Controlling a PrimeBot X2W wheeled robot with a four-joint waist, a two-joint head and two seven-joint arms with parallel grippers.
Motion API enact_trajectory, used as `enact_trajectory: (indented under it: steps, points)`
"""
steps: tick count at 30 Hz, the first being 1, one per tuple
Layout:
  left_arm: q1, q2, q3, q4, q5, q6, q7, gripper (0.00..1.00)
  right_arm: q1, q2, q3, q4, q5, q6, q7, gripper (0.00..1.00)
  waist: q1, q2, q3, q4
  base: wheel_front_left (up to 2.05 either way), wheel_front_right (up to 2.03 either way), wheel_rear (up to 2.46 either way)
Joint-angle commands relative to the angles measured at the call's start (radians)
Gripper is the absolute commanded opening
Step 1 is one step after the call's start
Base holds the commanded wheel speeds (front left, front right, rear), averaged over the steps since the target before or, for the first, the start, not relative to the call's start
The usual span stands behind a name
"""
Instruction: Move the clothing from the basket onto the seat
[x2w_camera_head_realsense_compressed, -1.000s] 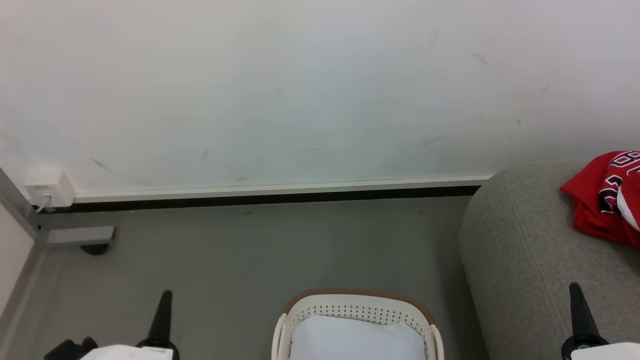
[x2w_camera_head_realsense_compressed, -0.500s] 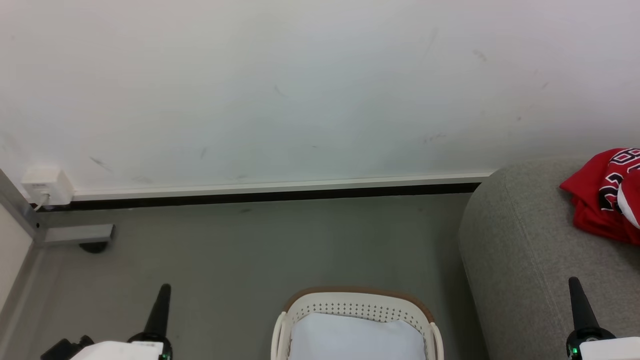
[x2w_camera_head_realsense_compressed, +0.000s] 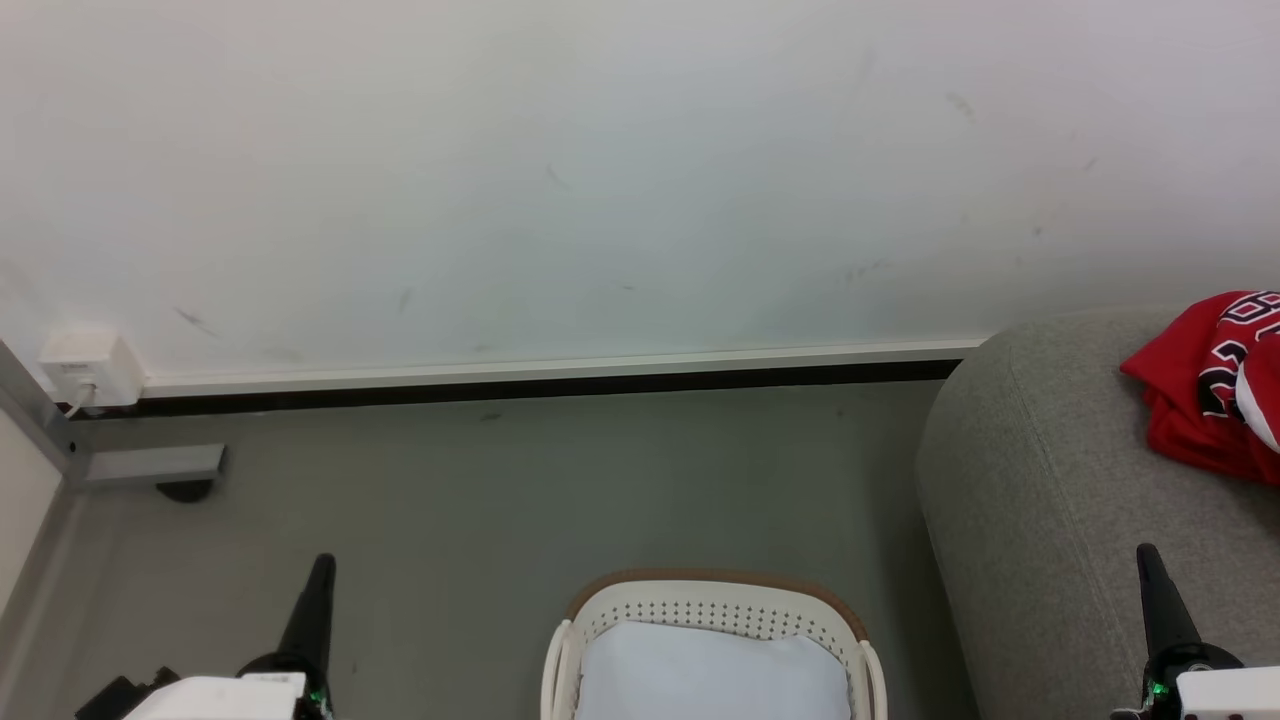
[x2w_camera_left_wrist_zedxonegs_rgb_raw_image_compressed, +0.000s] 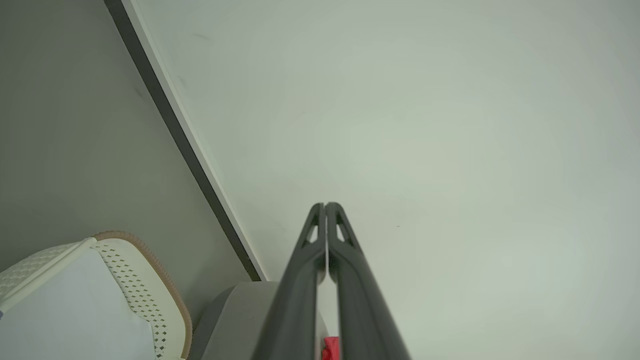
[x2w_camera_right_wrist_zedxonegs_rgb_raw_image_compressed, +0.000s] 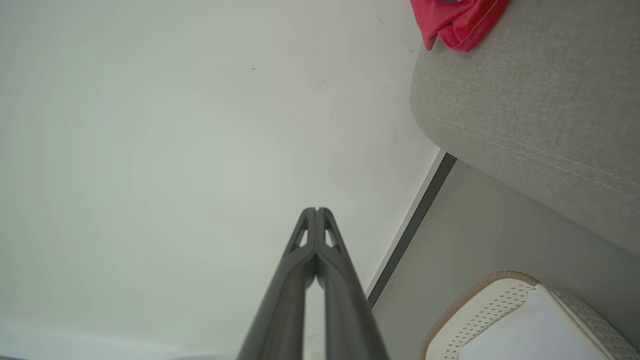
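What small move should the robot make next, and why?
I would probably tilt the head down slightly to see the whole cream-white perforated plastic basket. Its visible part holds flat white padding, the red clothing lies on the grey fabric seat, and the left tool and right tool are shut, empty.

Clothing (x2w_camera_head_realsense_compressed: 1190, 410) on the seat (x2w_camera_head_realsense_compressed: 1040, 520), right of the basket (x2w_camera_head_realsense_compressed: 712, 620) on the floor (x2w_camera_head_realsense_compressed: 500, 500), wall (x2w_camera_head_realsense_compressed: 600, 200) behind
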Motion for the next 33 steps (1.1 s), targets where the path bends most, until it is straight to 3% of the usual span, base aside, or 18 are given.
enact_trajectory:
  steps: [1, 27, 33]
  points:
    - [-0.016, 0.003, 0.006, -0.006, -0.03, -0.005, 0.009, 0.0, -0.014, -0.01, -0.005, -0.008, 0.027, -0.002, 0.008, 0.0, 0.0, 0.0, 0.001, 0.0, 0.0, 0.0, 0.0]
    - [-0.033, -0.001, 0.032, -0.006, -0.208, -0.024, 0.058, 0.0, -0.03, -0.01, -0.008, -0.01, 0.223, -0.002, 0.057, 0.0, 0.0, 0.0, 0.015, -0.004, 0.0, 0.0, 0.0]
    - [-0.032, -0.001, 0.031, -0.006, -0.205, -0.023, 0.057, 0.0, -0.029, -0.01, -0.008, -0.01, 0.219, -0.002, 0.057, 0.0, 0.0, 0.0, 0.015, -0.004, 0.0, 0.0, 0.0]
